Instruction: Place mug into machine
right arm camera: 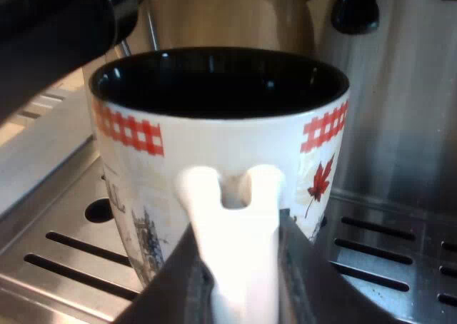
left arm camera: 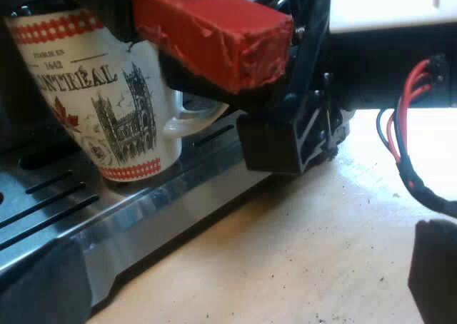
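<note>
Left wrist view: mug (left arm camera: 107,103) at the espresso machine's (right arm camera: 400,124) drip tray (left arm camera: 43,203), held by its handle.
This view shows the wooden table (left arm camera: 300,252) beside the slotted tray, the mug's base at the tray surface below the holder's red handle end (left arm camera: 214,31), and the left gripper (left arm camera: 243,288) low over the table edge, its fingers (left arm camera: 43,288) spread wide with nothing between them. The right wrist view adds the machine's steel front, the mug's black interior and the right gripper (right arm camera: 239,267), level in front of the mug, pinching the white mug handle (right arm camera: 228,217) between both fingers. Whether the base rests fully cannot be told.
</note>
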Available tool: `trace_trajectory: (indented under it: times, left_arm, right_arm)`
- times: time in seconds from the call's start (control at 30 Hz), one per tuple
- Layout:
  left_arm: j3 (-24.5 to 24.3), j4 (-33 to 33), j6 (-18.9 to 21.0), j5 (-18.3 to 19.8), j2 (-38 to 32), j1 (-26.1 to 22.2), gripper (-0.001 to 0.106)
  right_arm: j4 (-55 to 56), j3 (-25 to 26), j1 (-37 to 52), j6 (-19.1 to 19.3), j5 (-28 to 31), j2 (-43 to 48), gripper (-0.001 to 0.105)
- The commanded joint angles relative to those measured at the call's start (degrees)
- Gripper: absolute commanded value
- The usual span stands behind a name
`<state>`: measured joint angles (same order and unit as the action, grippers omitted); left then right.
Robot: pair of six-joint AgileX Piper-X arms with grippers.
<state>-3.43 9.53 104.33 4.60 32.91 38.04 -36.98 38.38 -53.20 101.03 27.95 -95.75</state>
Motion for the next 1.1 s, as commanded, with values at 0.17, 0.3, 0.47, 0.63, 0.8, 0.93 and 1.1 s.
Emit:
trace_trajectory:
  times: [0.17,0.3,0.47,0.63,0.8,0.93,1.1]
  left_arm:
    - [-0.04,1.11,0.79,0.31,-0.03,0.05,0.092]
    - [-0.04,1.11,0.79,0.31,-0.03,0.05,0.092]
    - [-0.04,1.11,0.79,0.31,-0.03,0.05,0.092]
    - [-0.04,1.11,0.79,0.31,-0.03,0.05,0.092]
    - [-0.04,1.11,0.79,0.31,-0.03,0.05,0.092]
    - [-0.04,1.11,0.79,0.31,-0.03,0.05,0.092]
    - [-0.04,1.11,0.79,0.31,-0.03,0.05,0.092]
  right_arm:
    - [3.45,0.85,0.35,-3.91,-0.98,0.67,0.002]
    - [3.50,0.85,0.24,-4.86,-0.98,0.67,0.027]
    - [6.38,0.85,0.24,-4.84,-1.20,0.67,0.043]
    - [8.45,0.85,-0.99,-4.95,-2.58,0.67,0.043]
    - [10.04,0.85,-0.79,-9.90,-2.24,0.67,0.043]
    - [9.78,0.85,0.46,-9.84,-2.68,0.67,0.043]
    - [8.90,2.16,1.03,-9.54,-5.92,-0.50,0.043]
